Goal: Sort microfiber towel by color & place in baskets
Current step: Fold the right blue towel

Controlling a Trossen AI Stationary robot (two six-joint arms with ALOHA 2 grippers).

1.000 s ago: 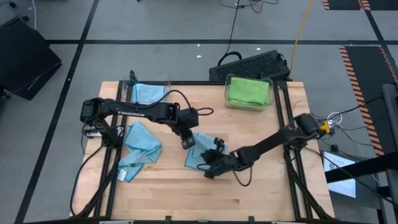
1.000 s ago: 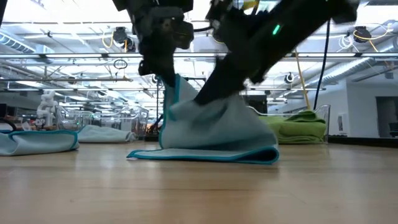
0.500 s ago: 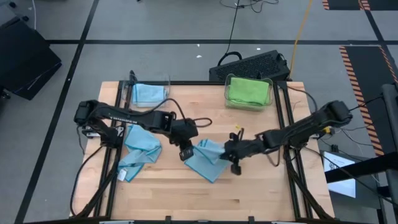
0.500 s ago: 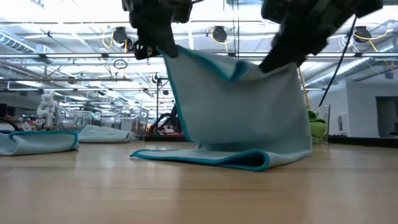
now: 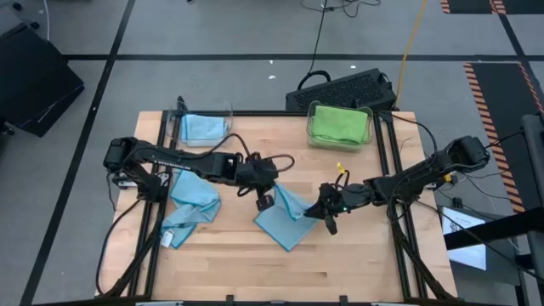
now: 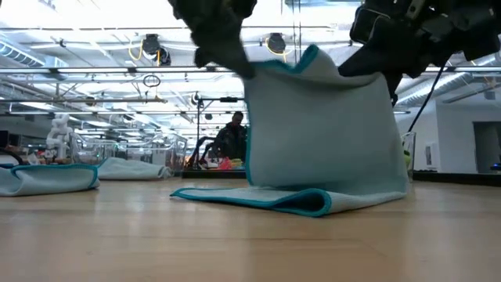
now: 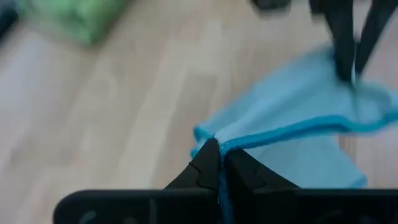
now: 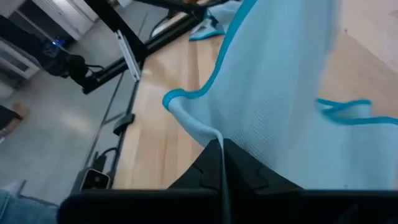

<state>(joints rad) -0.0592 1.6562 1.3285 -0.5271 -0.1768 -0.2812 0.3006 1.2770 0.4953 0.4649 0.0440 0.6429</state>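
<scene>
Two grippers share one blue towel at mid-table: the left gripper pinches one top corner, the right gripper the other, both clamped tight. Stretched between them, its lower part apparently drags on the wood. The blue-filled basket lies beyond the left arm, nearer it.

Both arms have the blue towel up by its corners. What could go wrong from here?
1. The left end effector and right end effector each pinch only the teal-hemmed edge of the light blue microfiber towel; a corner could slip free.
2. Its lower part drags on the wooden table, so it may bunch.
3. The crumpled blue towel lies close to the left arm's path.
</scene>
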